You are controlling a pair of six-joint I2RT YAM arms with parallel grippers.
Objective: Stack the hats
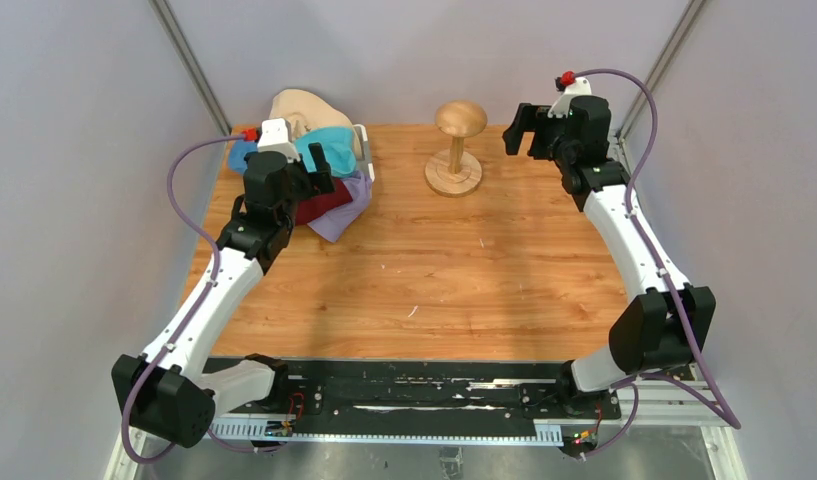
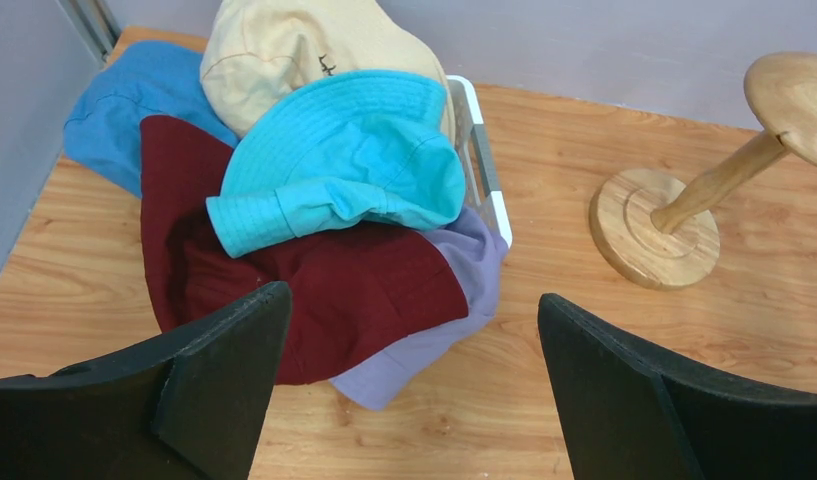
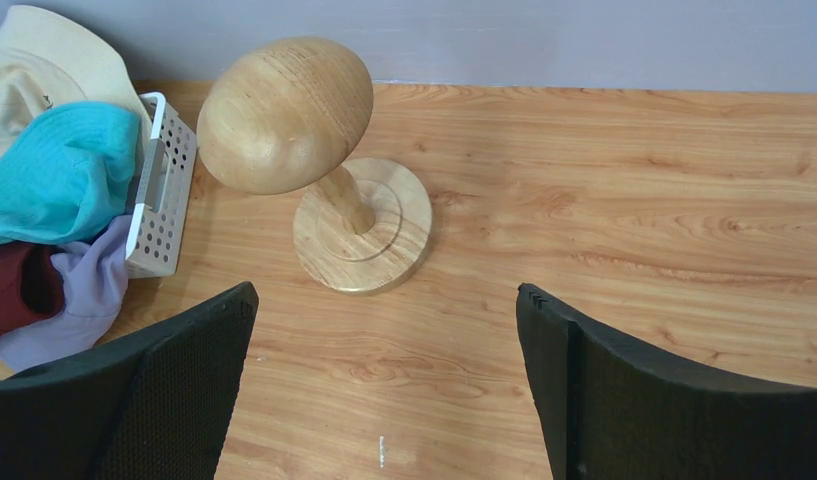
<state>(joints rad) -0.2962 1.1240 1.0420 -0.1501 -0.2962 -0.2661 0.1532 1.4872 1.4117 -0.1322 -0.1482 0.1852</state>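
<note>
From above, the hats [image 1: 339,152] sit jumbled on the basket [image 1: 362,150] far left, some on top of others; left wrist: left gripper [image 2: 414,298] gapes empty over them; right wrist: right gripper [image 3: 386,295] wide open, empty, near the bare stand [image 3: 284,115].

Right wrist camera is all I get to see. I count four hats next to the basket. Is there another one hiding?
Observer: Yes. A blue hat lies at the far left, tucked partly under the dark red hat.
Operator: Ooh! And where's the other hand?
Observer: The left hand is wide open above the dark red hat, holding nothing.
</note>
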